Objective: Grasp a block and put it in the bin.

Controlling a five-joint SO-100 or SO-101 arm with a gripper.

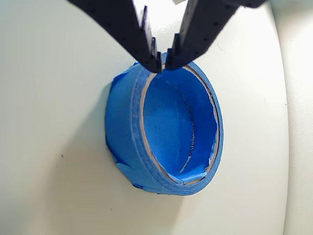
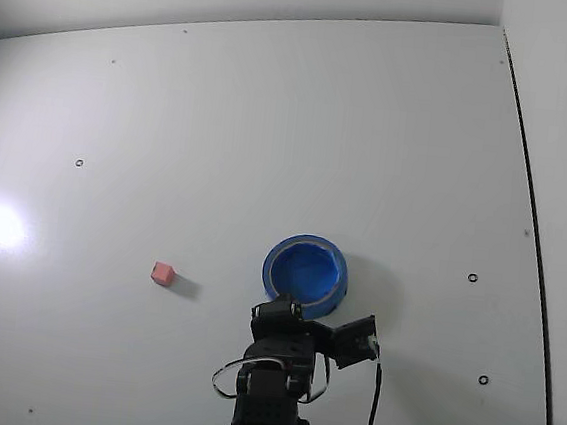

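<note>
At the near edge of the white tabletop (image 2: 272,121), seen from the fixed view, the robot arm (image 2: 271,392) rises from the bottom of the frame with its hand (image 1: 163,59) poised over the near rim of the blue bowl (image 2: 305,271). The wrist view shows the two black fingers (image 1: 142,39) drawn almost together, only a thin gap left at the tips and nothing held between them; they hang just above the bowl's rim, and whether they touch it cannot be told. The bowl, which appears wrapped and lined in blue tape, is empty. The pink block (image 2: 163,273) lies well to the left of the bowl in the fixed view, alone on open tabletop and roughly level with it; it does not appear in the wrist view. The pick-up therefore looks not yet begun. The risks ahead are plain enough: swinging toward the block with the fingers this low could catch the rim and drag or tip the light bowl, and fingers left this narrow would push the tiny block away rather than straddle it, so they likely need to lift and spread first.
</note>
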